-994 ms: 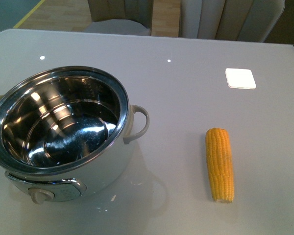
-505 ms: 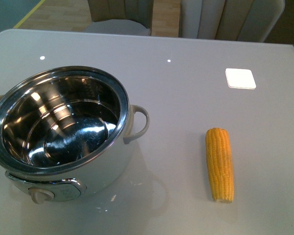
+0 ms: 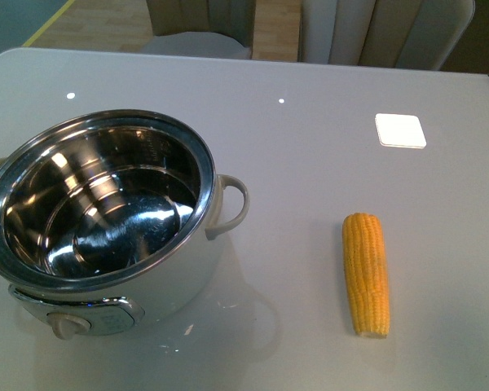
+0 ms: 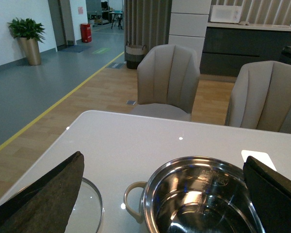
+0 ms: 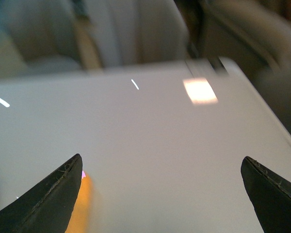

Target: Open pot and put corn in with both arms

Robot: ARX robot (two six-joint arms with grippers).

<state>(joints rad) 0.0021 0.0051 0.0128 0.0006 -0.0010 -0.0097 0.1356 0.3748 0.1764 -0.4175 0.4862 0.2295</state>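
The pot [image 3: 106, 216] stands open at the front left of the table, white body, shiny steel interior empty, beige dial facing front. The corn [image 3: 366, 273] lies on the table to its right, lengthwise front to back. Neither arm shows in the front view. In the left wrist view my left gripper [image 4: 163, 158] is open and empty above the pot [image 4: 203, 194], and the glass lid [image 4: 89, 208] lies flat on the table beside it. The right wrist view is blurred. My right gripper [image 5: 161, 159] is open and empty above the table, with the corn [image 5: 80, 206] by one finger.
A white square patch [image 3: 400, 130] sits on the grey table [image 3: 310, 163] at the back right. Two beige chairs [image 3: 200, 24] stand beyond the far edge. The table's right edge [image 5: 276, 131] is near the right gripper.
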